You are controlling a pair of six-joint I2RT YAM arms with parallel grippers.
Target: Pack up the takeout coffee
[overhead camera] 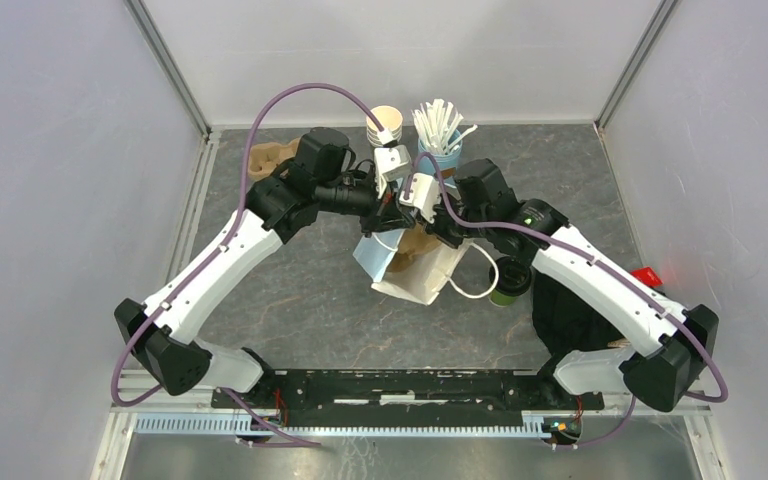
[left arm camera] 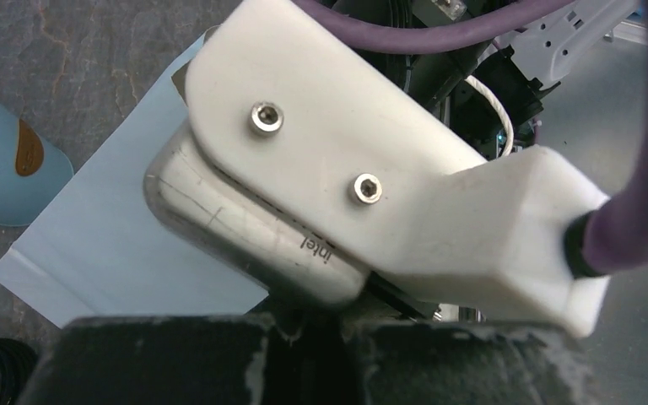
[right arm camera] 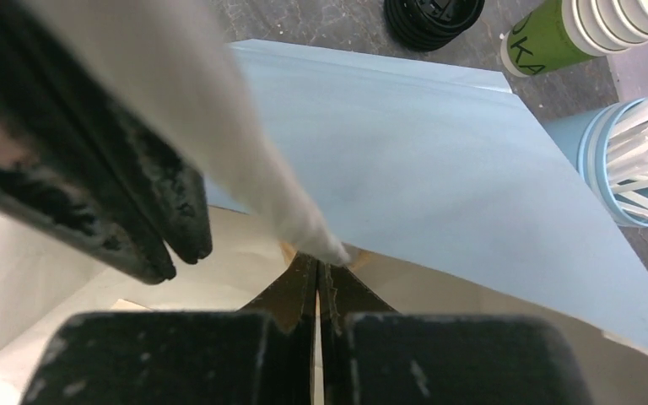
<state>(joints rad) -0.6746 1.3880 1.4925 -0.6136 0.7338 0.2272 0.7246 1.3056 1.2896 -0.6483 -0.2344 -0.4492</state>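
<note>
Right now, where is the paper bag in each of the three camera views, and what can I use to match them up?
Top external: the paper bag at the centre of the picture.
Left wrist: its pale blue side at the left, partly behind a white camera housing.
Right wrist: the pale blue side fills the middle.
Shared landmark: the blue cup, near the bag in all three.
</note>
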